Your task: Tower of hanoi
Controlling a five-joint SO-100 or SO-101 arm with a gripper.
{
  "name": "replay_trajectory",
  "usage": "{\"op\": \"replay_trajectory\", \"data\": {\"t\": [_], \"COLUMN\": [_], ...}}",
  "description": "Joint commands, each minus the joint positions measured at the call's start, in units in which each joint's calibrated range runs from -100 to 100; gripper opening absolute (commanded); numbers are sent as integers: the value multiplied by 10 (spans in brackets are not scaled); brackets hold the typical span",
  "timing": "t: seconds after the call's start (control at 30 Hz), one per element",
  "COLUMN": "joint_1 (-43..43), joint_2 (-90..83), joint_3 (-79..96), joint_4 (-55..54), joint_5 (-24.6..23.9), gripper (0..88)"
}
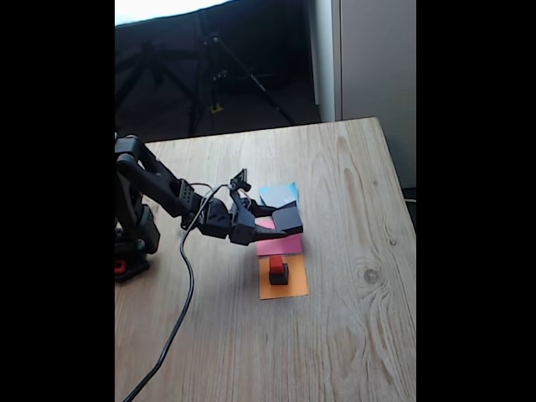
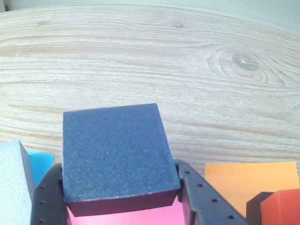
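My gripper (image 1: pixel 280 224) is shut on the medium black block (image 1: pixel 287 219), holding it by its two sides over the pink paper square (image 1: pixel 280 245). In the wrist view the block (image 2: pixel 117 154) sits between the two black fingers (image 2: pixel 197 199), with pink paper (image 2: pixel 126 216) showing under it. The tiny red cube (image 1: pixel 276 264) sits on the small black cube (image 1: pixel 280 275) on the orange paper (image 1: pixel 283 287); both cubes (image 2: pixel 281 208) (image 2: pixel 255 206) show at the lower right of the wrist view. The large grey block (image 1: pixel 276 196) (image 2: pixel 11 183) lies on the blue paper (image 2: pixel 42 164).
The three papers lie in a row on a wooden table (image 1: pixel 352 335). A black cable (image 1: pixel 180 301) trails from the arm toward the near edge. The arm's base (image 1: pixel 130 251) stands at the left. A tripod (image 1: pixel 209 75) stands beyond the far edge.
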Motion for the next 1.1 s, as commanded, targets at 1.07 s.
{"op": "replay_trajectory", "data": {"t": [1.07], "joint_1": [-179], "joint_2": [-406], "joint_3": [-633], "joint_4": [1065], "joint_5": [-6], "gripper": [185]}}
